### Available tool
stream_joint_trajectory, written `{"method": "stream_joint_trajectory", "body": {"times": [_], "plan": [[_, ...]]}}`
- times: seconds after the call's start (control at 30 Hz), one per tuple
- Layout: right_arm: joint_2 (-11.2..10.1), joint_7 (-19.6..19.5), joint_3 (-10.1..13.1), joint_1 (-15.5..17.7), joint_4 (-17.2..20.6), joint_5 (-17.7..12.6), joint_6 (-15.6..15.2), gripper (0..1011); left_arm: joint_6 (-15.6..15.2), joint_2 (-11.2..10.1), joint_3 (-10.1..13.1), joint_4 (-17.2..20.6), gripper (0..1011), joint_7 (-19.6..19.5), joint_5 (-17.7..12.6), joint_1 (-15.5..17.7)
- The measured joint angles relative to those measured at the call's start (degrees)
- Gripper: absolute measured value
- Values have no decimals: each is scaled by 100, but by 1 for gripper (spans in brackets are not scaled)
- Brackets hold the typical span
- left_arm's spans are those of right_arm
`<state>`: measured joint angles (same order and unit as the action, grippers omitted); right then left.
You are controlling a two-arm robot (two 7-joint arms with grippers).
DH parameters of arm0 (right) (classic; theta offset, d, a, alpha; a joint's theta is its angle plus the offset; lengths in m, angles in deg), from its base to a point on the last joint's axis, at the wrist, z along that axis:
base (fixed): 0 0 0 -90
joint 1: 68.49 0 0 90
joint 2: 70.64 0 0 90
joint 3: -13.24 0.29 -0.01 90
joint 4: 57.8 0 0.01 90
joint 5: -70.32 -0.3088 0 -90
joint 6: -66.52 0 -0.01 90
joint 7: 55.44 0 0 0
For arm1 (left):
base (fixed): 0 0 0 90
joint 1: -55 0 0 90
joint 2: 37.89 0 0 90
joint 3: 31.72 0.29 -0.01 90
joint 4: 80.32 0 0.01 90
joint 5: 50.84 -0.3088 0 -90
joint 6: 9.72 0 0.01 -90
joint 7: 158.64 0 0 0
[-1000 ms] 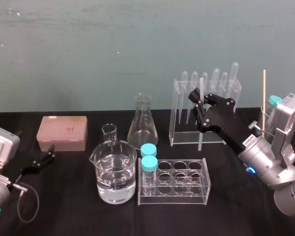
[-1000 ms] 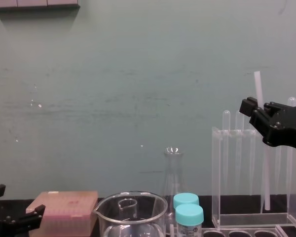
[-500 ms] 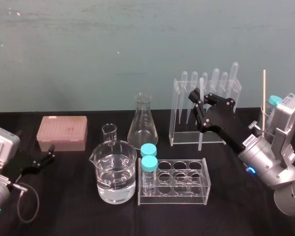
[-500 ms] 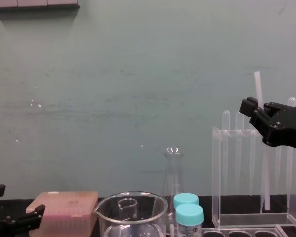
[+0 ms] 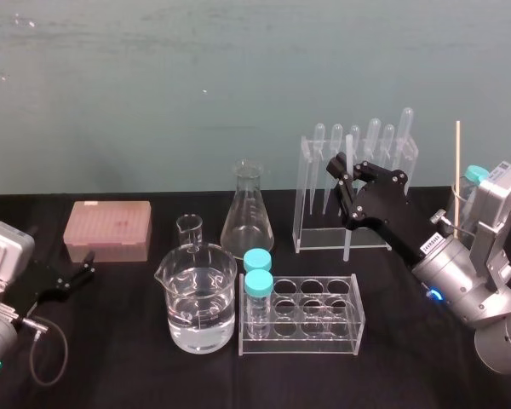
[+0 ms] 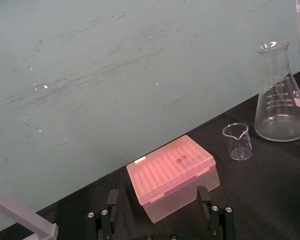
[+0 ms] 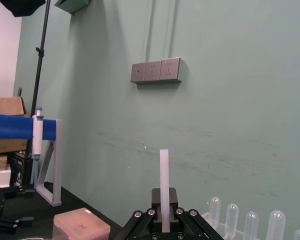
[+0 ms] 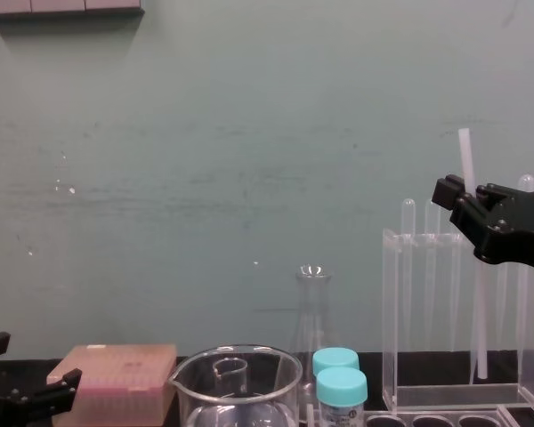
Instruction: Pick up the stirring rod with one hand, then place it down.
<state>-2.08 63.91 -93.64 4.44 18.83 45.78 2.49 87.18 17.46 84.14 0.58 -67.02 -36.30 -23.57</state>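
Note:
The stirring rod (image 5: pixel 348 146) is a thin whitish stick standing upright in front of the clear pipette rack (image 5: pixel 314 203). My right gripper (image 5: pixel 341 174) is shut on it below its top end. In the chest view the stirring rod (image 8: pixel 480 320) runs down from the right gripper (image 8: pixel 451 192) to just above the rack's base; I cannot tell if its lower end touches the table. The right wrist view shows the stirring rod (image 7: pixel 164 175) rising from between the shut jaws of the right gripper (image 7: pixel 164 202). My left gripper (image 5: pixel 73 274) rests open at the table's left, near the pink box (image 6: pixel 172 175).
A water-filled beaker (image 5: pixel 200 302), a small beaker (image 5: pixel 189 228) and a conical flask (image 5: pixel 247 213) stand mid-table. A clear tube rack (image 5: pixel 324 317) holds two blue-capped vials (image 5: pixel 257 273). A thin wooden stick (image 5: pixel 457 170) stands at the far right.

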Motion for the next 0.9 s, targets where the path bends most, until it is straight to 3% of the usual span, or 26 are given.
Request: {"method": "stream_joint_trajectory", "body": {"times": [0.17, 0.37, 0.9], "plan": [[6, 8, 10, 0, -1, 2, -1, 67, 0, 0, 0, 0, 1000, 0, 0, 0], [15, 306, 33, -5, -5, -111, -32, 67, 0, 0, 0, 0, 1000, 0, 0, 0], [-43, 589, 6, 108, 131, -185, -439, 67, 0, 0, 0, 0, 1000, 0, 0, 0]]}}
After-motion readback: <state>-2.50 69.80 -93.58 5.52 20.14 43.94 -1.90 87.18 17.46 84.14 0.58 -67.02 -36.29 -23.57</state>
